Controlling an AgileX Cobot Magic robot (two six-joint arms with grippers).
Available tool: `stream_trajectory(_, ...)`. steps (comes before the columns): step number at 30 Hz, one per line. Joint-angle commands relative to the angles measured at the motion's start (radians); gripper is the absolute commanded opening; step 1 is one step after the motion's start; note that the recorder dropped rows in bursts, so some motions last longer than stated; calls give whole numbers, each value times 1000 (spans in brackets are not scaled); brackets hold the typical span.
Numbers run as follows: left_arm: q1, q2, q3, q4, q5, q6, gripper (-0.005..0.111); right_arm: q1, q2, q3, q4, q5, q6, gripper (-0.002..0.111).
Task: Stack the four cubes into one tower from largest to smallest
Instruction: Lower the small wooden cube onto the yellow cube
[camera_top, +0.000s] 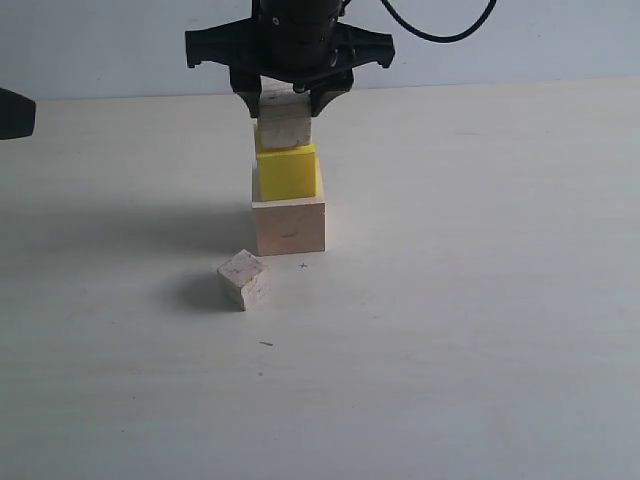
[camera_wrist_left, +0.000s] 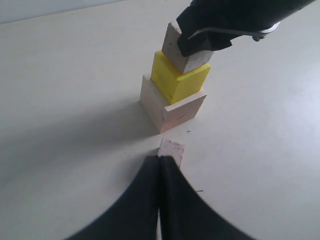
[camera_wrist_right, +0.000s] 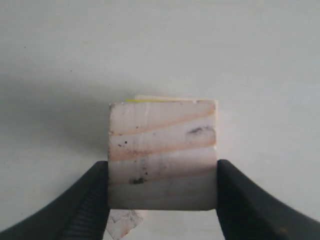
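Grip is applied to the grained wooden cube (camera_top: 284, 118) by the R gripper (camera_top: 288, 102). The jaws are clamped from above on two opposite side faces, so the bottom face is left free to be set flat. The cube is seen at the top of a part-built tower: the large pale cube (camera_top: 289, 228) is stood on the table (camera_top: 480, 300), the yellow cube (camera_top: 287, 172) is sat on it, and the grained cube is on or just at the yellow one's top face. Whether full contact is made can't be told. In the R wrist view only a thin yellow sliver is shown past one edge, so alignment is judged approx. good, though in the ext. view the yellow cube is seen slightly askew on the base. Release is prob. best withheld until the cube is squared and settled, as opening w/ any sideways drag could shift the yellow layer. The smallest cube (camera_top: 243, 279) is found on the table just beside the base's front corner, turned at an angle and seemingly tipped. It is judged the last piece, w/ 3 of 4 levels placed or nearly so. The L gripper (camera_wrist_left: 160, 167) is clenched on nothing and pointed toward that small cube, well apart from the tower, presumably so the R arm isn't obstructed.
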Motion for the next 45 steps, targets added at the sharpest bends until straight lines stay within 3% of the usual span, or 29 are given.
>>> stream_trajectory(1, -7, -9, 4, -14, -12, -3, 0, 1, 12, -11, -1, -14, 9, 0)
stream_trajectory(28, -7, -9, 4, -14, -12, -3, 0, 1, 15, -13, 7, -10, 6, 1)
stream_trajectory(33, -7, -9, 4, -14, -12, -3, 0, 1, 15, -13, 11, -10, 6, 19)
stream_trajectory(39, -7, -9, 4, -14, -11, -3, 0, 1, 15, -13, 25, -22, 12, 58)
stream_trajectory(42, -7, -9, 4, -14, -9, -3, 0, 1, 15, -13, 22, -22, 12, 68)
stream_trajectory(45, -7, -9, 4, -14, -9, -3, 0, 1, 15, -13, 22, -22, 17, 68)
